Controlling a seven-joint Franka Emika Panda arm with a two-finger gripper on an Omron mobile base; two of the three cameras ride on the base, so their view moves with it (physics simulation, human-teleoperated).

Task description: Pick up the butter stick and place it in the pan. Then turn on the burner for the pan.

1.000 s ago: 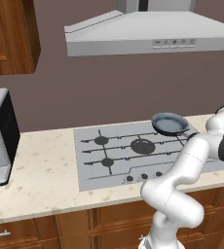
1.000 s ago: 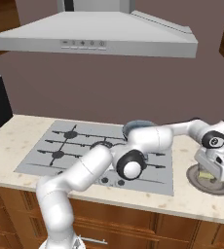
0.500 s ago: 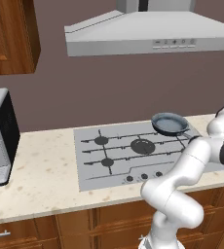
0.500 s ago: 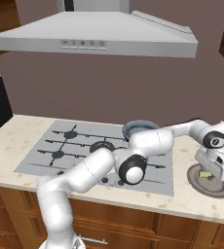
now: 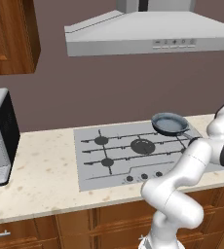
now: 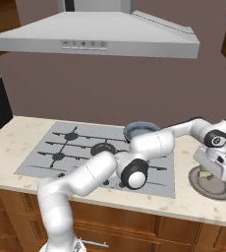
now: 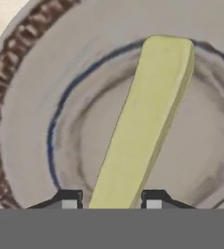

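We are finding the gripper (image 7: 111, 204) lowered over a grey plate (image 6: 198, 181) on the counter (image 5: 46, 175) to the right of the stovetop (image 5: 133, 151), its two tips standing either side of the near end of the butter stick (image 7: 143, 121), which is lying across the plate's middle; the jaws are drawn in close against the stick's sides, and we are judging this a grasp being taken on it, low on the stick so it can be lifted clear. The pan (image 5: 170, 124) is sitting on the rear right burner, well apart from the plate, awaiting the butter. The contact between tips and butter is cut off at the bottom of the hand view, so firmness of grip is not confirmable, and in the right base view the hand is covering the stick
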